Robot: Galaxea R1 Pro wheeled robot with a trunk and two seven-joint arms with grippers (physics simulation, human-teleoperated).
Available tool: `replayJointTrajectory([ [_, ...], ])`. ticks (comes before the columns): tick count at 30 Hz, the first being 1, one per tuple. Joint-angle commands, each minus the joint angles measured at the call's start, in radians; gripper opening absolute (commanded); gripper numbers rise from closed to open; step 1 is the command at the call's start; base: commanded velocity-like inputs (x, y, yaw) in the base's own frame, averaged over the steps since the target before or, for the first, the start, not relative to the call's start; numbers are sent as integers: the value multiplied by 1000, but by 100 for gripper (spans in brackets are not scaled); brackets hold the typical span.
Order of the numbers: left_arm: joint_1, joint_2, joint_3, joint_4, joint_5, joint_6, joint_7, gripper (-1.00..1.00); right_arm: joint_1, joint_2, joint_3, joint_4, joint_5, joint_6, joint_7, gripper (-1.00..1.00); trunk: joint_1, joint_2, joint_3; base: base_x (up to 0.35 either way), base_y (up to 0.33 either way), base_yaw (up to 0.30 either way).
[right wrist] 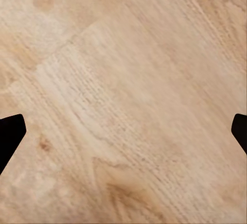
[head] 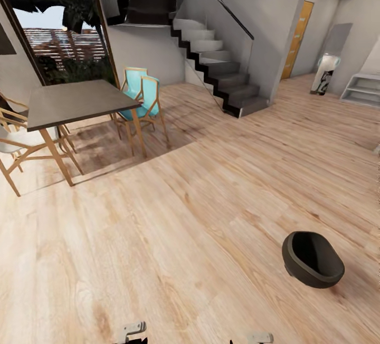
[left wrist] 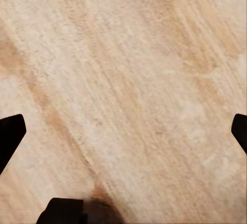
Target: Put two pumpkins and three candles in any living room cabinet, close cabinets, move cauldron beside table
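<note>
Head view shows the cauldron (head: 312, 258) alone on the wooden floor (head: 184, 238), well apart from the bench (head: 79, 102), so it needs moving. Left hand (left wrist: 123, 131) and right hand (right wrist: 123, 131) hang wide, empty.

Both arms are cut off by the head view's bottom edge, leaving pale brackets. In each wrist view the left gripper (left wrist: 123, 131) and right gripper (right wrist: 123, 131) show just dark fingertips (left wrist: 10, 131) at the side edges. The wooden chairs (head: 13, 143) behind the dining table (head: 74, 102) are partly hidden.
</note>
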Motion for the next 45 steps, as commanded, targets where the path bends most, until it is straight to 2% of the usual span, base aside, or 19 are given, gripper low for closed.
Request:
replayJointTrajectory([
  [1,0,0,0,0,0,0,0,100,0,0,0,0,0,0,0,100,0,0,0,283,233,-249],
  [21,0,0,0,0,0,0,0,100,0,-2,0,0,-1,0,0,100,0,0,6,268,209,-287],
  [39,0,1,1,0,5,-1,0,100,0,-3,0,2,-1,0,0,100,0,0,14,17,8,-290],
  [45,0,0,0,0,6,-1,0,100,0,-4,0,1,-2,0,0,100,0,0,17,0,197,-290],
])
